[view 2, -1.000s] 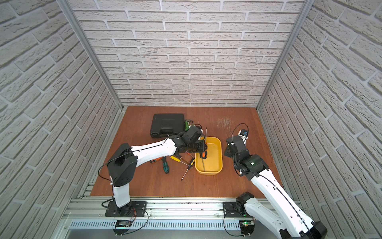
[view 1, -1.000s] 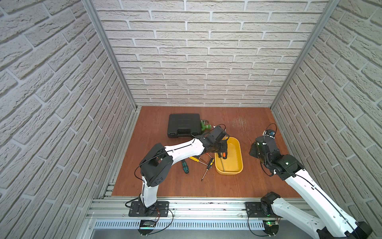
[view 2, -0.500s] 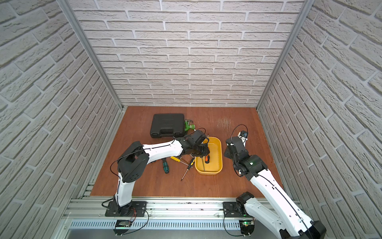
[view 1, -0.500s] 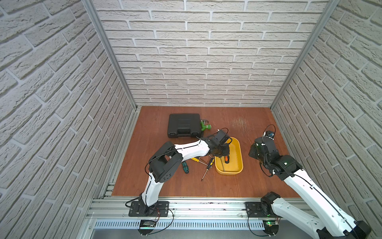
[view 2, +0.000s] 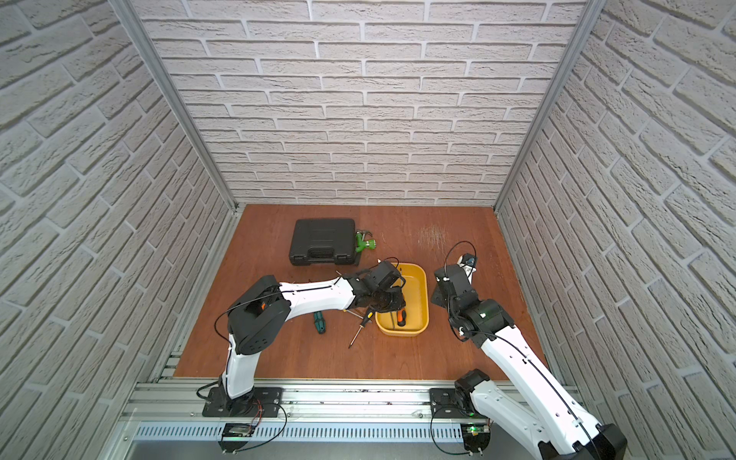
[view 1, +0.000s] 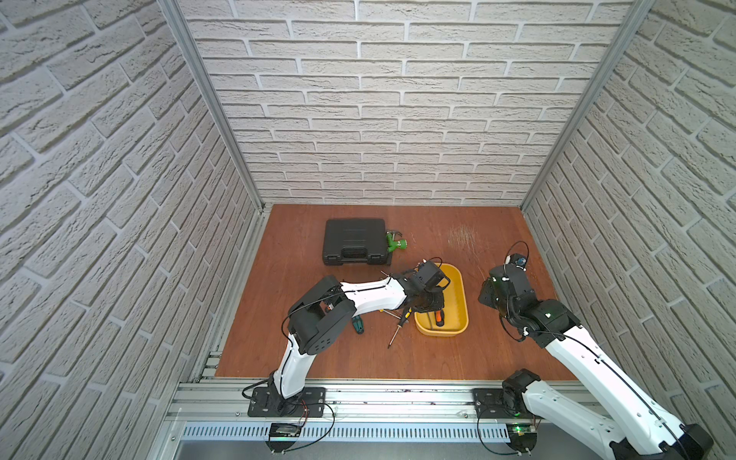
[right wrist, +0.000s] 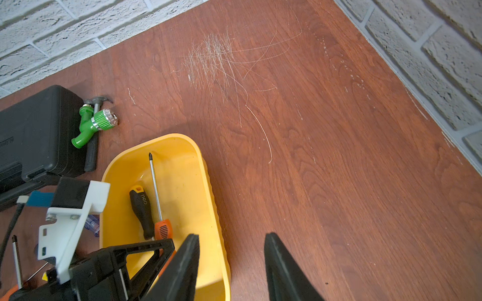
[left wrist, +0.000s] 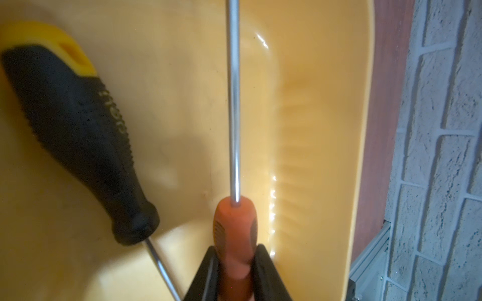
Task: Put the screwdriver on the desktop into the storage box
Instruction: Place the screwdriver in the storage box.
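The yellow storage box (view 1: pixel 462 294) (view 2: pixel 424 295) sits on the reddish-brown desktop (view 1: pixel 498 358). My left gripper (left wrist: pixel 236 250) (view 1: pixel 429 304) is inside it, shut on the handle of an orange screwdriver (left wrist: pixel 234 226) (view 1: pixel 438 318) (right wrist: pixel 163 228) whose shaft runs along the box floor. A black-and-yellow screwdriver (left wrist: pixel 78 130) (right wrist: pixel 142 208) lies in the box beside it. Another black-and-yellow screwdriver (view 1: pixel 400 324) and a teal-handled one (view 1: pixel 358 324) lie on the desktop left of the box. My right gripper (right wrist: pixel 231 235) hangs open and empty over the desktop right of the box.
A black tool case (view 1: pixel 354 241) stands at the back left with a green tap (view 1: pixel 395 243) and a small hammer (right wrist: pixel 97 100) against its right side. A pale scuffed patch (view 1: pixel 462 235) marks the desktop behind the box. Brick walls enclose three sides.
My left gripper has carried the orange screwdriver from the box's far part toward its near end and lower into it. The right arm has not moved.
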You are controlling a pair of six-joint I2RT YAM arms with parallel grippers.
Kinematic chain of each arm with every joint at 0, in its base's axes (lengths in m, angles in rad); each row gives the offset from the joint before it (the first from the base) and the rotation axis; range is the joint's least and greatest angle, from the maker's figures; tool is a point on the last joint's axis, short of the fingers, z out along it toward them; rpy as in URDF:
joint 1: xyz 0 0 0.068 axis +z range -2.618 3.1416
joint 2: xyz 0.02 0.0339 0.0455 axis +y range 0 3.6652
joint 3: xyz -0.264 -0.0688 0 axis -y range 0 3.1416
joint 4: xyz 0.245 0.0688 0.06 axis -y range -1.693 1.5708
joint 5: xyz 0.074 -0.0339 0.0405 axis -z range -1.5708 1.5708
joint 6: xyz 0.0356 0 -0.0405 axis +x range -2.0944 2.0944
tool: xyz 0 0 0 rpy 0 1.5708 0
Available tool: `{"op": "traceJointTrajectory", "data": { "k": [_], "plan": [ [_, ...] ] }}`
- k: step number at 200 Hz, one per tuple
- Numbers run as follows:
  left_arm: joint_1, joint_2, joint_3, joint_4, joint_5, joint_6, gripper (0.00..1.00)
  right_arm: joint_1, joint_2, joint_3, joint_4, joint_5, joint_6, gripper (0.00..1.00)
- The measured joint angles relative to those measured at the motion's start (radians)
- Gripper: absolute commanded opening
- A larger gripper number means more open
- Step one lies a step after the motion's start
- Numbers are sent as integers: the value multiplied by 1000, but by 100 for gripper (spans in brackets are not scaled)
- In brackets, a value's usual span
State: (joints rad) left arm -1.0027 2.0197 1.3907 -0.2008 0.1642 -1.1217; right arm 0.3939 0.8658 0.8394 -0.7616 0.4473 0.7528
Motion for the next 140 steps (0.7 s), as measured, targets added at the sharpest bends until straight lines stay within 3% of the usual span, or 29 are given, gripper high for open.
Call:
{"op": "traceJointTrajectory", "data": {
  "k": [19, 56, 74, 97, 140],
  "plan": [
    [0, 0, -3, 4, 0, -2, 0, -1, -2, 0, 0, 0, 0, 46],
    [0, -3, -8, 11, -3, 5, 38, -2, -11, 0, 1, -2, 1, 46],
    [-3, -13, -10, 14, -10, 13, 48, -2, -18, 0, 3, -5, 3, 47],
    [-6, -41, -10, 16, -21, 31, 55, -2, -26, 0, 3, -10, 3, 47],
    [-8, -80, -10, 13, -34, 58, 55, -2, -29, 0, 13, -25, 3, 47]
  ]
}}
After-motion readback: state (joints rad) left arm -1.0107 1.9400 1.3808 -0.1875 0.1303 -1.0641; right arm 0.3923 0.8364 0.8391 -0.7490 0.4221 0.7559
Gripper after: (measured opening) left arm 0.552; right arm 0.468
